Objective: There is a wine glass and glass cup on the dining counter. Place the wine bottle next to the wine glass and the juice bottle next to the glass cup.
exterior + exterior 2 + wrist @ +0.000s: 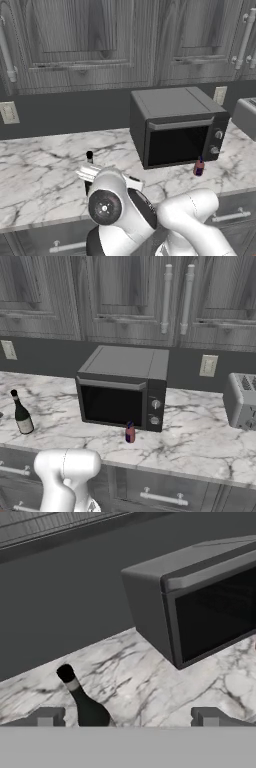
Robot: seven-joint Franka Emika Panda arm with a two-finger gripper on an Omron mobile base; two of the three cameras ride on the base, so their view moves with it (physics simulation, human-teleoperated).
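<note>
Though the wine bottle (21, 415) carries a pale label, I can read nothing on it. One wine bottle stands left of one microwave (122, 388); one small juice bottle (130, 432) stands before its front corner, all on the marble surface (200, 441). My pincer (127, 717), spread wide and empty, hovers low near the wine bottle, my arm folded.

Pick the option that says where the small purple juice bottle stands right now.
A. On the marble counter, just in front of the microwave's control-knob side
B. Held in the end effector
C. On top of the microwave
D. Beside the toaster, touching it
A. The juice bottle stands upright on the marble counter, just in front of the knob side of the microwave, well apart from the toaster.
</note>
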